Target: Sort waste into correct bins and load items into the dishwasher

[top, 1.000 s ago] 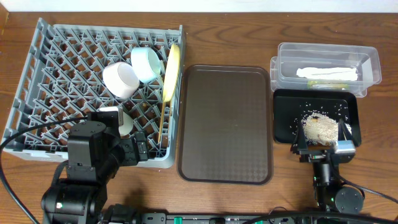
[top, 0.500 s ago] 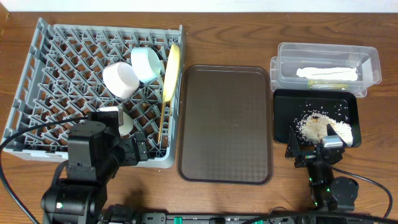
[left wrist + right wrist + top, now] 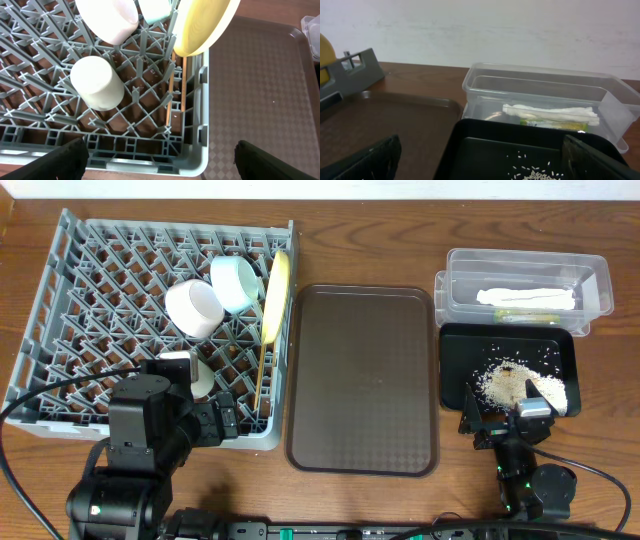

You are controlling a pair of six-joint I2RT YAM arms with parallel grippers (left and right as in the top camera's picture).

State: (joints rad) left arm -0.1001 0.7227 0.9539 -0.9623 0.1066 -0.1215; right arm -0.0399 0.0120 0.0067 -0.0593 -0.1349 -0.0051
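The grey dish rack (image 3: 90,300) holds a white bowl (image 3: 193,307), a light blue bowl (image 3: 236,282), an upright yellow plate (image 3: 274,295), a small white cup (image 3: 202,376) and the chopsticks (image 3: 260,375). In the left wrist view I see the cup (image 3: 97,82), the plate (image 3: 202,25) and the chopsticks (image 3: 172,100). My left gripper (image 3: 172,167) is open and empty over the rack's near right corner. The napkin (image 3: 525,296) lies in the clear tub (image 3: 597,290). Rice scraps (image 3: 510,385) lie in the black tray (image 3: 455,370). My right gripper (image 3: 503,418) is open and empty at that tray's near edge.
A large flat brown tray (image 3: 363,378) lies between the rack and the bins. The right wrist view shows the napkin (image 3: 550,112) in the tub (image 3: 540,85), the black tray (image 3: 485,140) and the brown tray (image 3: 385,120). A white wall stands behind the table.
My right gripper has come down a little at the black tray's near edge, with a finger still over the rice. The left arm has not moved.
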